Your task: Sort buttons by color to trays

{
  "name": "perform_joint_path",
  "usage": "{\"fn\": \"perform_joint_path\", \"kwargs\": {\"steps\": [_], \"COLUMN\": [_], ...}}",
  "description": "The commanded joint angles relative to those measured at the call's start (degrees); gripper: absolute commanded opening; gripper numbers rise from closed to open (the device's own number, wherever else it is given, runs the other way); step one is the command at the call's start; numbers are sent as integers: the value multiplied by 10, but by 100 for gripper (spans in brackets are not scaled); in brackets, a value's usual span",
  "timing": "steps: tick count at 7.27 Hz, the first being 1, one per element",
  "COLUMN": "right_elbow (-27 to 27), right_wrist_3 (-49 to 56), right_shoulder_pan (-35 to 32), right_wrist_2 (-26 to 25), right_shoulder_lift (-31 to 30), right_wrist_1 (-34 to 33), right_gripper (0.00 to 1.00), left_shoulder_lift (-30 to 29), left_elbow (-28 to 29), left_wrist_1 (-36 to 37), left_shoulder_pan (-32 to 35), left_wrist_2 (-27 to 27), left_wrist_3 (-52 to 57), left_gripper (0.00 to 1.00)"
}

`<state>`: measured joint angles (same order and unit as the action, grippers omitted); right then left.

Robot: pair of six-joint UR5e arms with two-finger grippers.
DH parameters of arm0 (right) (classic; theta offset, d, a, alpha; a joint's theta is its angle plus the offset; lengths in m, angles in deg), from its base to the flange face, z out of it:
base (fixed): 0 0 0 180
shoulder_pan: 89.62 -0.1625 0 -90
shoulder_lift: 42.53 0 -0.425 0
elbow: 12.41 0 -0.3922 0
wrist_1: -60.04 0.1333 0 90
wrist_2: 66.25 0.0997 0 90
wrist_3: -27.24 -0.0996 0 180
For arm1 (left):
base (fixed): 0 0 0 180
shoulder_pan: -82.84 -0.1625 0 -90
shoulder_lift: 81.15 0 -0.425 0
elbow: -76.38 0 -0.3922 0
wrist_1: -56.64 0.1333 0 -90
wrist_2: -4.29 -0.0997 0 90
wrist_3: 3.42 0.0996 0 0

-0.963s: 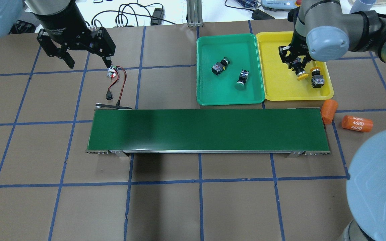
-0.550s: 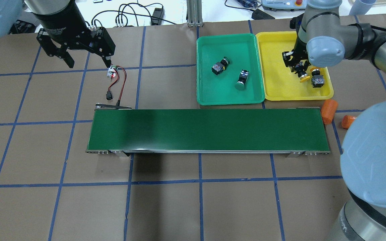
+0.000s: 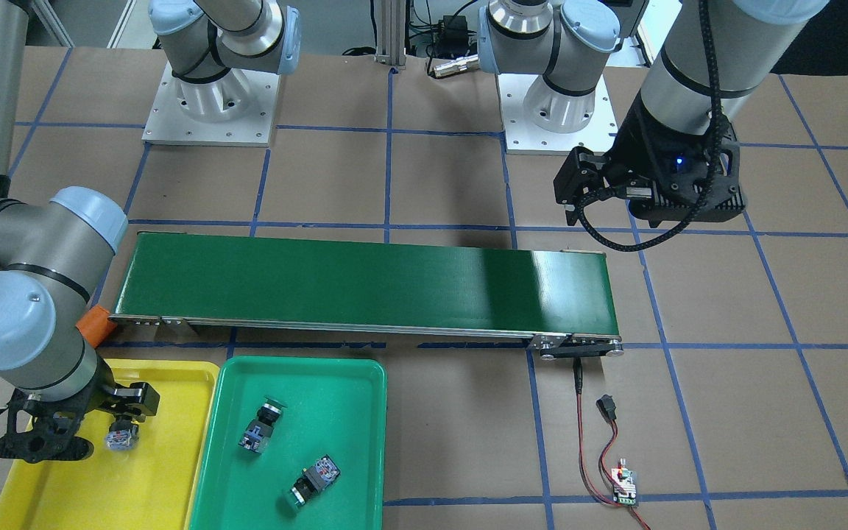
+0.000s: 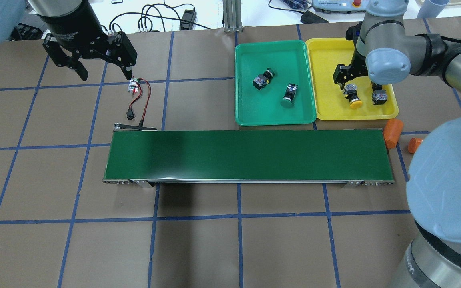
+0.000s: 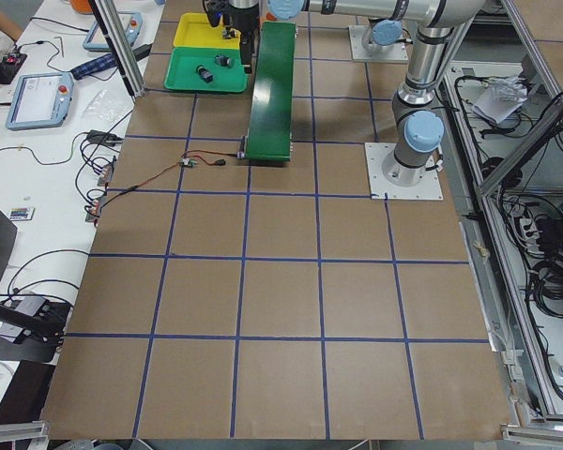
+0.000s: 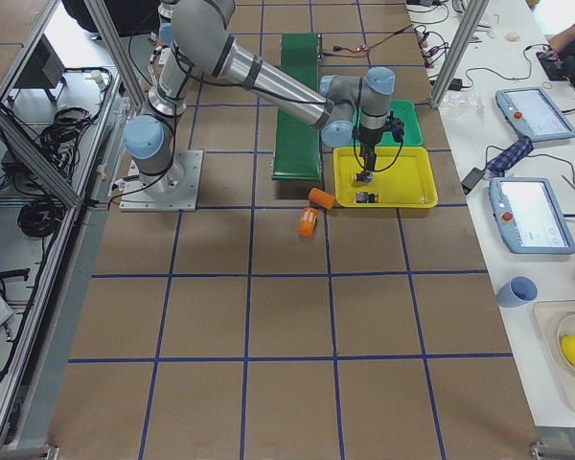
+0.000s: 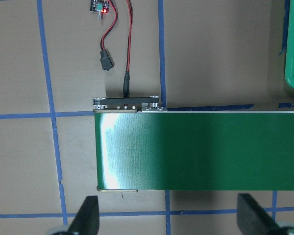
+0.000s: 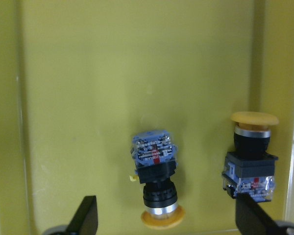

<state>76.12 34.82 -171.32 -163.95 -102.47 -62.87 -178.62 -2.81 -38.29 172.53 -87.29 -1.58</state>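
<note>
Overhead exterior view suggests sorting is finished: one yellow button [image 4: 352, 99] lies loose under the wide-open right pincer [image 4: 356, 82], a second yellow button [image 4: 378, 96] just beside, both in the yellow tray [image 4: 326, 60]; two green buttons [image 4: 263, 79] rest in the green tray [image 4: 254, 108] beyond. Left pincer [image 4: 105, 72], wide and empty, hangs well apart.

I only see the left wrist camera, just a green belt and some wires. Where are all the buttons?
Observer: Two green buttons lie in the green tray.
Operator: And the yellow ones?
Observer: Both yellow buttons lie in the yellow tray, next to the green one.
Operator: Is a pincer holding one?
Observer: No. The right pincer hangs over the yellow tray with its jaws wide open, gripping nothing.
</note>
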Motion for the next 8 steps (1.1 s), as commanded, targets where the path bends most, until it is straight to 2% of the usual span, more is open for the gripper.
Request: {"fn": "perform_joint_path", "kwargs": {"steps": [1, 3, 4, 5, 6, 8], "right_elbow": [1, 2, 5, 14, 36, 57], "right_wrist_3": [2, -5, -3, -12, -30, -29], "right_shoulder_pan": [1, -1, -9, -39, -66, -72], "right_wrist_2": [1, 71, 71, 71, 66, 71], "right_shoulder_lift": [-99, -251, -297, -309, -308, -308], "right_wrist_1": [94, 318, 344, 372, 369, 368], "right_gripper": [100, 100, 100, 100, 100, 100], "left_shoulder_lift": [0, 0, 0, 0, 0, 0], "left_elbow": [1, -1, -1, -2, -2, -3], "left_wrist_1": [0, 0, 0, 0, 0, 0], "left_shoulder_pan": [0, 1, 0, 1, 1, 1], "left_wrist_2": [0, 0, 0, 0, 0, 0], "left_wrist_3": [0, 0, 0, 0, 0, 0], "left_gripper": [100, 100, 100, 100, 100, 100]}}
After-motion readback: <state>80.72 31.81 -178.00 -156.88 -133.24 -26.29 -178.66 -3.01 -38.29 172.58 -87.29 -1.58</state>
